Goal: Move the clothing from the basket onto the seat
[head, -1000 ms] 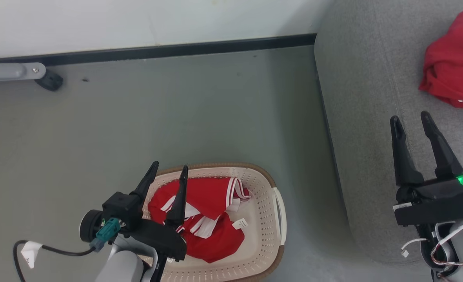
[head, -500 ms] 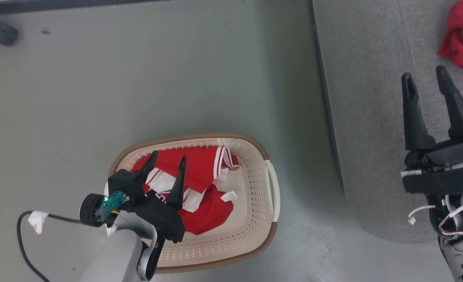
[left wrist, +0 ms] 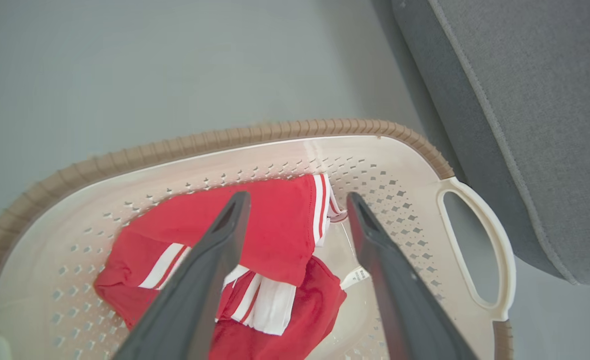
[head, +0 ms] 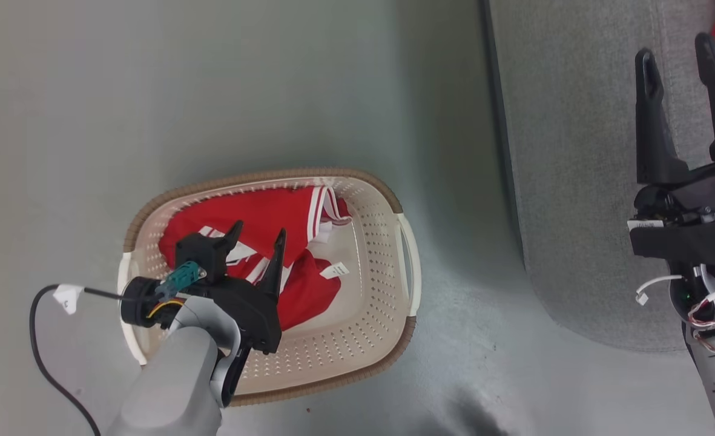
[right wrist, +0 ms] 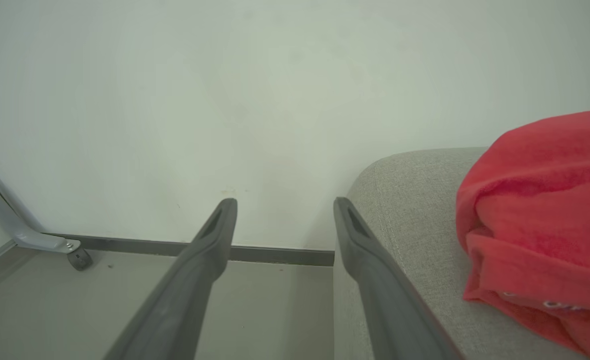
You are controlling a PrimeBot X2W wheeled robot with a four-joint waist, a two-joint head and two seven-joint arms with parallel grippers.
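Left fingers (head: 275, 261) lower over basket (head: 363, 290), clothing (head: 254, 215) inside

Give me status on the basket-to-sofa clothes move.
Done: plain red garment lies on the sofa. In hand: left gripper, open, hovers over the striped garment in the basket, gripping nothing. Left: grasp it, carry it to the sofa. The right gripper is open, empty.

Basket (head: 363, 339) is showing smooth perforated plastic, rim (head: 260, 175) ribbed brown; garment (head: 254, 212) inside basket is looking soft matt cloth; sofa (head: 569, 181) beside basket is showing coarse matt weave.
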